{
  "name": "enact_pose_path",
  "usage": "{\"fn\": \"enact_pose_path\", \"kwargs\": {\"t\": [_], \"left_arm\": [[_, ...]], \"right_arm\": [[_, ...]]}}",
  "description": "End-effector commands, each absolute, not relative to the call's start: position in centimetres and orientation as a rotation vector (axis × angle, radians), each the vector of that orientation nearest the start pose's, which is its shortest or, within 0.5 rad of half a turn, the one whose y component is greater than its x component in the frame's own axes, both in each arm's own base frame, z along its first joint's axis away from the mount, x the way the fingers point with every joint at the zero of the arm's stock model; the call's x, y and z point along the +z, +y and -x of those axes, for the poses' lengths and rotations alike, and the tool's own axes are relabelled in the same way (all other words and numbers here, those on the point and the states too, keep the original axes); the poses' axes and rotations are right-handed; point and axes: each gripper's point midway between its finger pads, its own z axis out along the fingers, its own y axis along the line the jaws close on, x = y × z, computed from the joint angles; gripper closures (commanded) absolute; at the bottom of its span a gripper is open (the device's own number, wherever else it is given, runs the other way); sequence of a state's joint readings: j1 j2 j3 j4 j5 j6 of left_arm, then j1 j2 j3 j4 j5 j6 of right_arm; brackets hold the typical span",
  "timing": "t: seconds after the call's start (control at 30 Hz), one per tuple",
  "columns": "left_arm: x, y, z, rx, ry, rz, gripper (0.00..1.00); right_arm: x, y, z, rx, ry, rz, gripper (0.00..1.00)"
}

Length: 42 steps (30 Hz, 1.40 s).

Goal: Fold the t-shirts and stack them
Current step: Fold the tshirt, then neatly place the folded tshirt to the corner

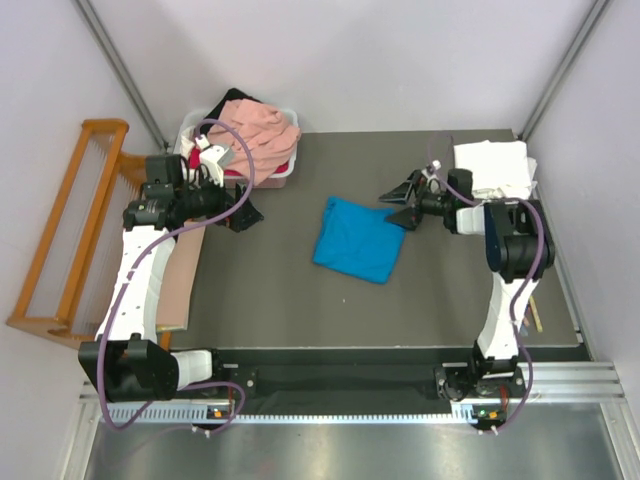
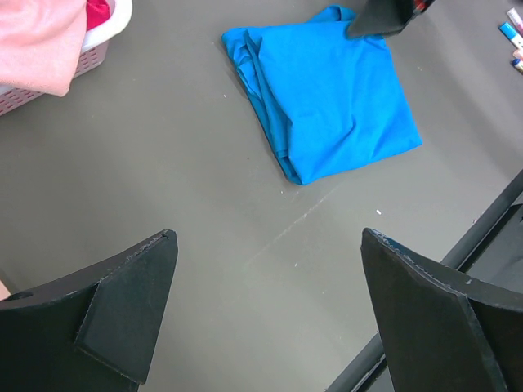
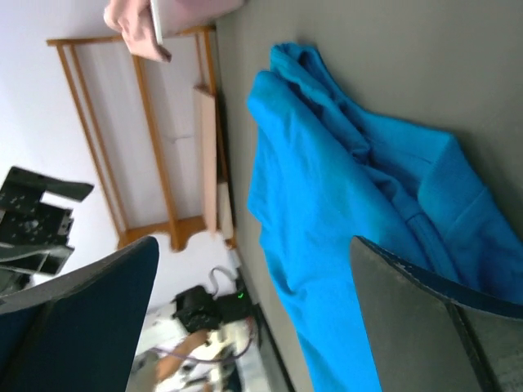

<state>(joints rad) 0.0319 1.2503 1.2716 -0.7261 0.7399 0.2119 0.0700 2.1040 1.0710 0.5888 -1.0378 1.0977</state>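
Observation:
A folded bright blue t-shirt (image 1: 356, 238) lies on the dark table mid-way between the arms; it also shows in the left wrist view (image 2: 327, 94) and fills the right wrist view (image 3: 351, 229). A white t-shirt (image 1: 493, 166) lies folded at the back right. Salmon-pink (image 1: 262, 135), red and black tees are heaped in the white tub (image 1: 272, 175) at the back left. My left gripper (image 1: 244, 212) is open and empty, left of the blue shirt. My right gripper (image 1: 402, 201) is open and empty, just above the blue shirt's right edge.
A wooden slatted rack (image 1: 70, 230) stands off the table's left edge. A brown board (image 1: 178, 280) lies along the left side. A pencil-like item (image 1: 537, 318) lies near the right front edge. Small coloured items (image 2: 513, 37) show at the left wrist view's right edge.

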Motion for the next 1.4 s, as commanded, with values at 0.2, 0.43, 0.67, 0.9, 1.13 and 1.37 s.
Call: {"fn": "enact_pose_path", "kwargs": {"t": [0.2, 0.43, 0.67, 0.9, 1.13, 1.37], "left_arm": [[27.7, -10.3, -31.6, -0.676, 2.020, -0.602, 0.02], [27.7, -10.3, -31.7, -0.673, 2.019, -0.604, 0.02], [27.8, -10.4, -32.1, -0.684, 2.017, -0.596, 0.02], [27.9, -10.5, -32.3, -0.694, 2.018, -0.594, 0.02], [27.8, -10.4, -32.2, -0.688, 2.022, -0.589, 0.02], [28.3, -10.3, -32.1, -0.678, 2.009, -0.595, 0.02]], "right_arm": [[11.0, 10.9, -45.1, 1.289, 2.184, -0.419, 0.00], [6.9, 9.2, -43.9, 1.239, 2.261, -0.529, 0.00], [5.2, 9.4, -43.2, 1.243, 2.302, -0.540, 0.00], [3.7, 11.8, -42.8, 1.287, 2.350, -0.493, 0.00], [3.3, 14.8, -42.8, 1.324, 2.376, -0.430, 0.00], [2.8, 18.0, -42.2, 1.357, 2.415, -0.362, 0.00]]}}
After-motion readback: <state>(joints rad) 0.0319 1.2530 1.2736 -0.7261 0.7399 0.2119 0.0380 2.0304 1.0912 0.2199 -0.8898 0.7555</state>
